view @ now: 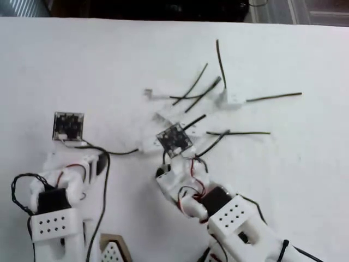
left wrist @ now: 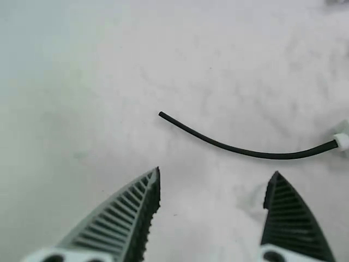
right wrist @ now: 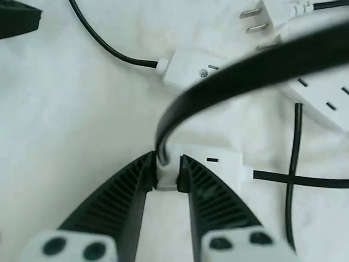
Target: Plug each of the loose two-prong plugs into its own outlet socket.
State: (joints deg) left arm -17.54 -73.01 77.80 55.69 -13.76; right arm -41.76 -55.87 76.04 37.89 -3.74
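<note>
White, faintly mottled tabletop (view: 49, 65) carries a scatter of short black cords (view: 193, 87) at its centre, just beyond our right arm. We see 1 thick black cord (right wrist: 245, 71) arcing in front of a slotted white socket (right wrist: 191, 68), partly hiding it. Near it lies a loose plug (right wrist: 270, 13) with 2 flat metal prongs. Our right gripper (right wrist: 166, 164), ribbed and clenched, grasps a white plug (right wrist: 212, 172) where that cord enters. Our left gripper (left wrist: 216, 174) gapes, released, near a thin cord (left wrist: 240, 150).

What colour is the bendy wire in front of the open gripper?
Black. The wire shows best in the left wrist view.
</note>
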